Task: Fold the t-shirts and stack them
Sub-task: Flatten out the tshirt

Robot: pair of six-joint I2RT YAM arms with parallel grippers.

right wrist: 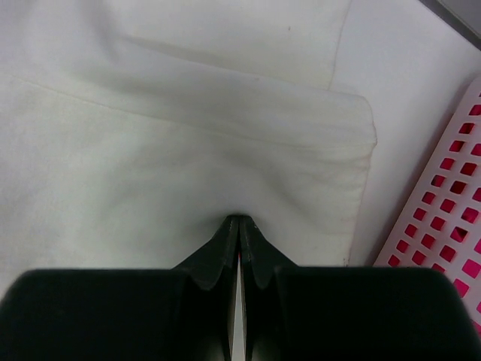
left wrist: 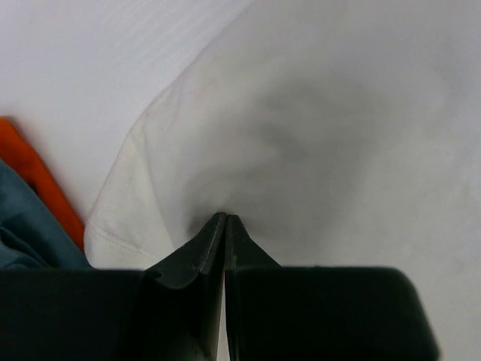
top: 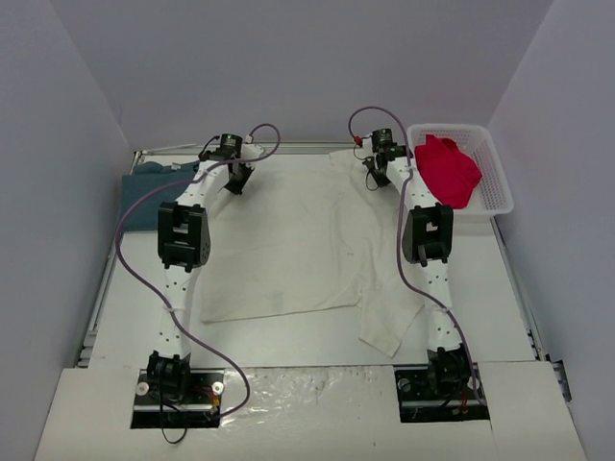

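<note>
A large cream-white t-shirt (top: 288, 240) lies spread over the middle of the table, one sleeve (top: 389, 322) trailing toward the near right. My left gripper (top: 237, 181) is at its far left edge, shut, with cream cloth (left wrist: 301, 113) puckered up to its closed tips (left wrist: 225, 218). At the far right edge my right gripper (top: 373, 179) is also shut, and the cream cloth (right wrist: 188, 150) bunches at its tips (right wrist: 239, 219). A teal-blue t-shirt (top: 144, 182) lies at the far left. The bright red t-shirt (top: 447, 171) sits in the basket.
A white plastic lattice basket (top: 495, 168) stands at the back right, its wall (right wrist: 451, 203) close to my right gripper. An orange cloth edge (left wrist: 34, 177) shows beside the teal cloth (left wrist: 22, 226) in the left wrist view. Grey walls enclose the table.
</note>
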